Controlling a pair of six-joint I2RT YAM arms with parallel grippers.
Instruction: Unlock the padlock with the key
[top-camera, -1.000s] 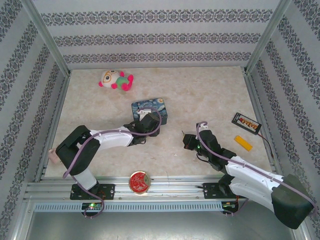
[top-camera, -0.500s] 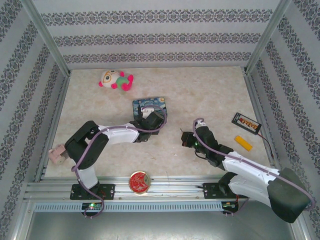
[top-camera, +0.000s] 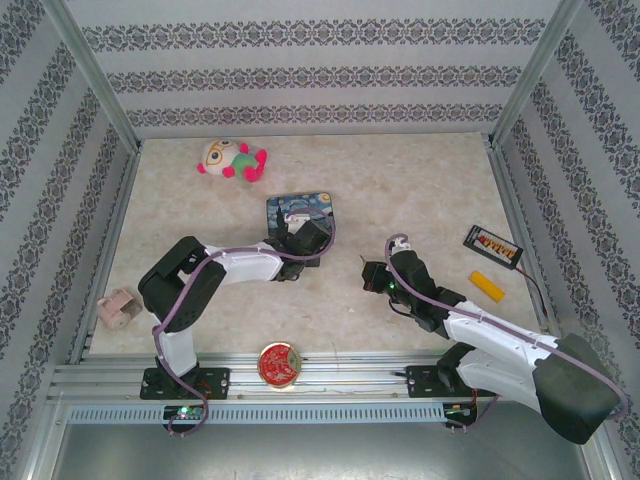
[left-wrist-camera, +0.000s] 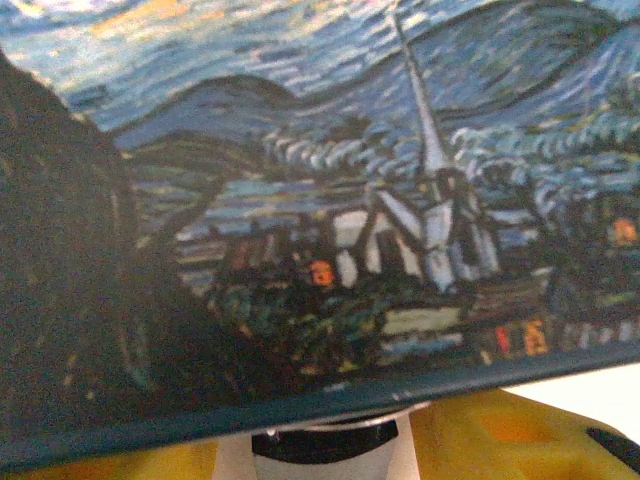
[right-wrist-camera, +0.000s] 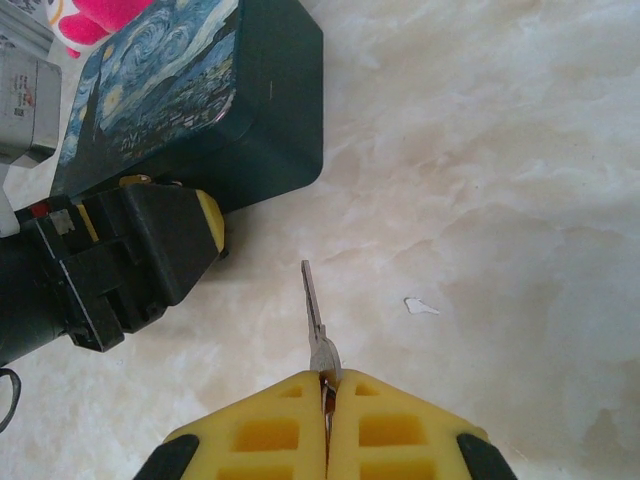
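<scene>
Near the middle of the table (top-camera: 430, 180), the right arm reaches in low from the near right corner. Its forearm slants left and lies almost flat, and the wrist turns the right claw (right-wrist-camera: 325, 378) toward the far side. The claw's two yellow fingers are plastic, moulded with square pockets, and they are pressed together on the key (right-wrist-camera: 313, 305) — a thin, flat, silvery blade sticking straight out ahead of the tips. The key's head is hidden between the fingers. I cannot tell whether the blade touches the glossy, cream-marbled tabletop or hangs just above it.

The left arm folds sharply at the elbow and stretches to the right, bringing the left claw (top-camera: 303, 240) up against the near side of the tin (top-camera: 298, 208). The tin is a box with rounded corners and dark teal walls, and its lid is printed with a swirling blue night-sky painting. In the left wrist view the lid looms close and blurred, and the yellow fingers (left-wrist-camera: 490, 440) are cut off at the bottom edge. Between them sits a small rounded piece (left-wrist-camera: 325, 445), pale with a dark band and too blurred to name. This claw is half open.

Well apart from both arms lie several other things:
- a plush toy (top-camera: 232, 158) in pink, green and cream, far left
- a round red disc (top-camera: 279, 363) at the near edge
- a black gadget (top-camera: 492, 245) and a yellow block (top-camera: 487, 286) to the right
</scene>
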